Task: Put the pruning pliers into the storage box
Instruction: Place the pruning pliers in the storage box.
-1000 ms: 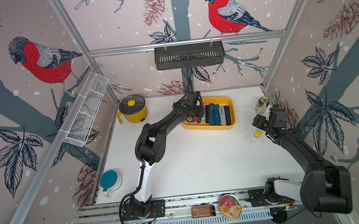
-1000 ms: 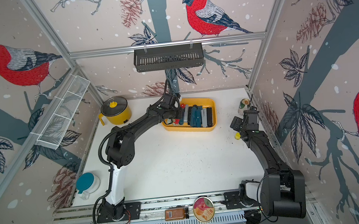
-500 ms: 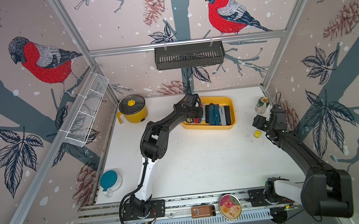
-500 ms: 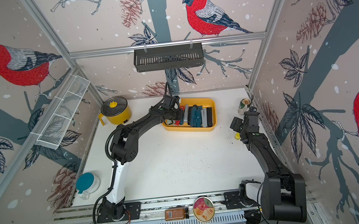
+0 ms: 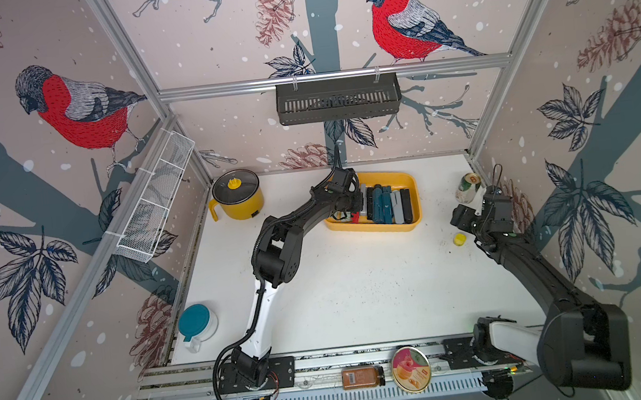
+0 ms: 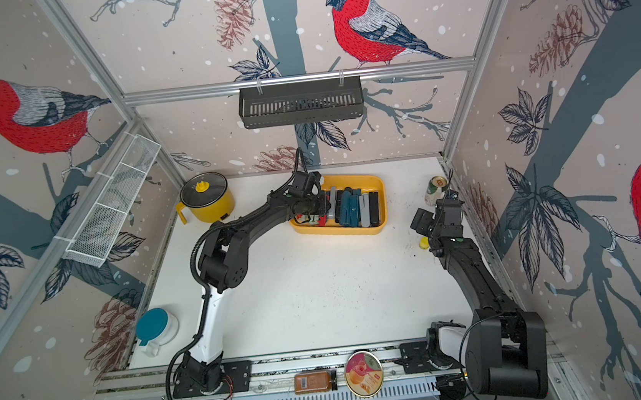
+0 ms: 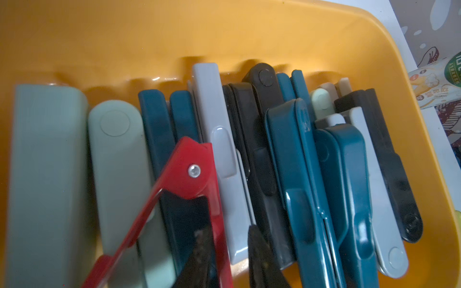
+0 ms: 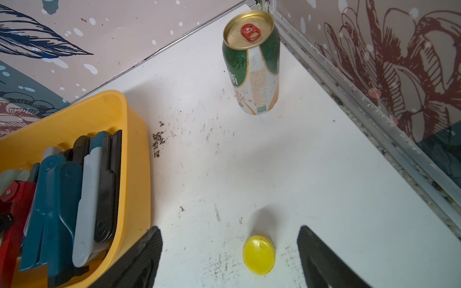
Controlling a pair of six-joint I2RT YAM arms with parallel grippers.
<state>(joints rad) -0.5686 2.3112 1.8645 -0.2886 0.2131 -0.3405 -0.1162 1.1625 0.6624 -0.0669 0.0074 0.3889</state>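
Observation:
The yellow storage box [image 5: 378, 229] stands at the back middle of the table, seen in both top views. Several pruning pliers lie side by side in it: mint [image 7: 114, 162], teal [image 7: 299, 162], grey [image 7: 214, 112] and black [image 7: 259, 124]. A red pair [image 7: 189, 159], spread in a V, rests on top of them at the box's left end. My left gripper [image 7: 227, 232] hangs over it with its jaws slightly apart. One red arm stands between them against one finger, with a gap to the other. My right gripper [image 8: 229, 229] is open and empty over the table, right of the box.
A small yellow cap [image 8: 259, 254] lies under the right gripper. A green and white can [image 8: 252, 62] stands in the back right corner. A yellow pot [image 5: 236, 195] sits back left, a teal-lidded jar [image 5: 196, 325] front left, and a black rack [image 5: 337, 99] hangs on the back wall.
The left gripper's jaws have parted a little around the red pliers' arm. The left elbow has shifted slightly. The right arm has hardly moved.

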